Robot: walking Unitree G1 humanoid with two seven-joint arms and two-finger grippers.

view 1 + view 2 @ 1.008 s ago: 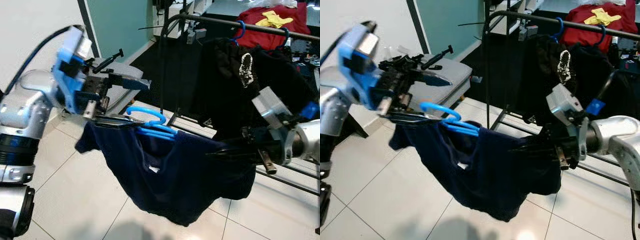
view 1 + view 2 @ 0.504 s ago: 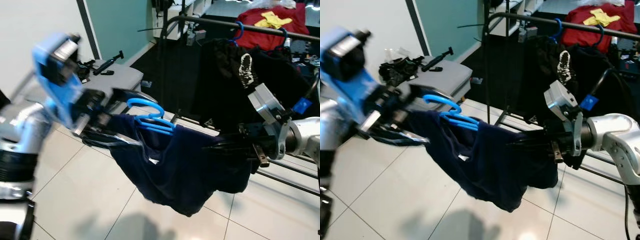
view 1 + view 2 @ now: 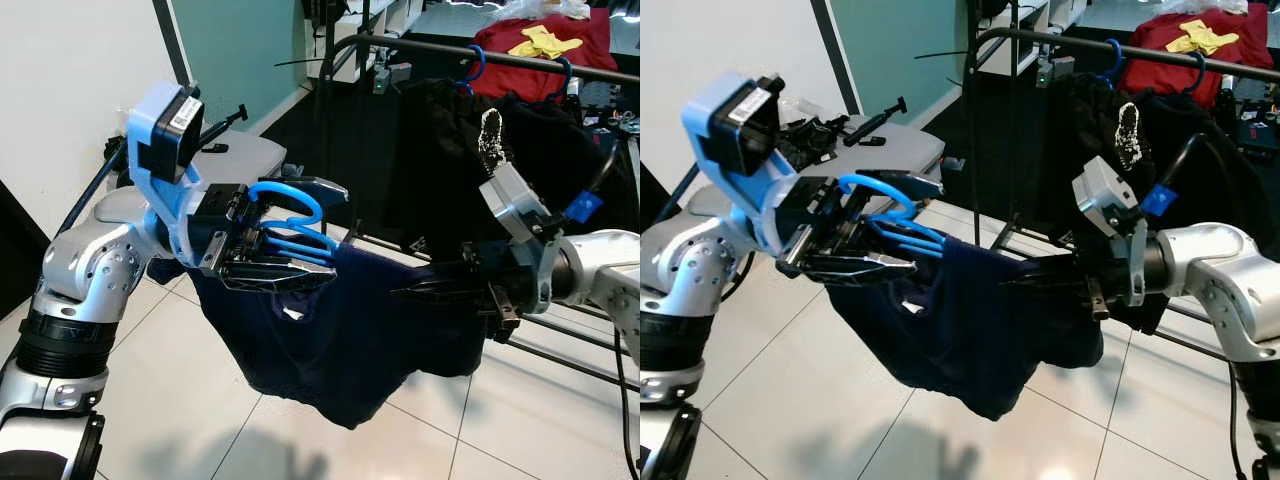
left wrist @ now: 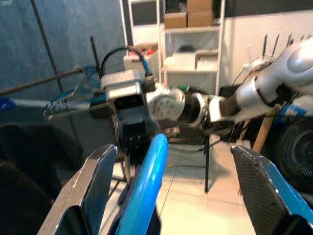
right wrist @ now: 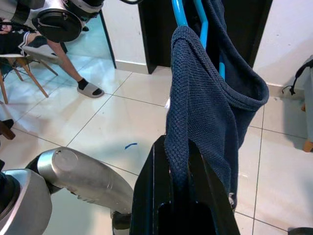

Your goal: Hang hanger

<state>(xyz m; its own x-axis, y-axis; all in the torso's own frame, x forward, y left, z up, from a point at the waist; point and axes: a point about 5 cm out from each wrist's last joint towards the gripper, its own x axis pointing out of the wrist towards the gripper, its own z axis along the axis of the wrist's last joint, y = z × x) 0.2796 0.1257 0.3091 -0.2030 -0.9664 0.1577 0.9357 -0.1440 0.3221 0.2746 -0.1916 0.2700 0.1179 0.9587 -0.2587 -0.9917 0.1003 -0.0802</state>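
Left gripper [image 3: 300, 235] spread around the blue hanger [image 3: 292, 215]; right gripper [image 3: 420, 293] pinches the navy shirt [image 3: 350, 340].

Hanger [image 3: 293, 225] with shirt [image 3: 340, 340] draped on it, between left gripper [image 3: 300, 235] at left and right gripper [image 3: 420, 293] at right; clothes rail [image 3: 420, 42] with hung garments behind, floor [image 3: 160, 390] below.

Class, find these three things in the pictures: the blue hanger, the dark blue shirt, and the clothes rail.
blue hanger [image 3: 285, 200]: left eye view, top of its hook.
dark blue shirt [image 3: 340, 350]: left eye view, middle of the hanging cloth.
clothes rail [image 3: 420, 47]: left eye view, bare stretch of the top bar.
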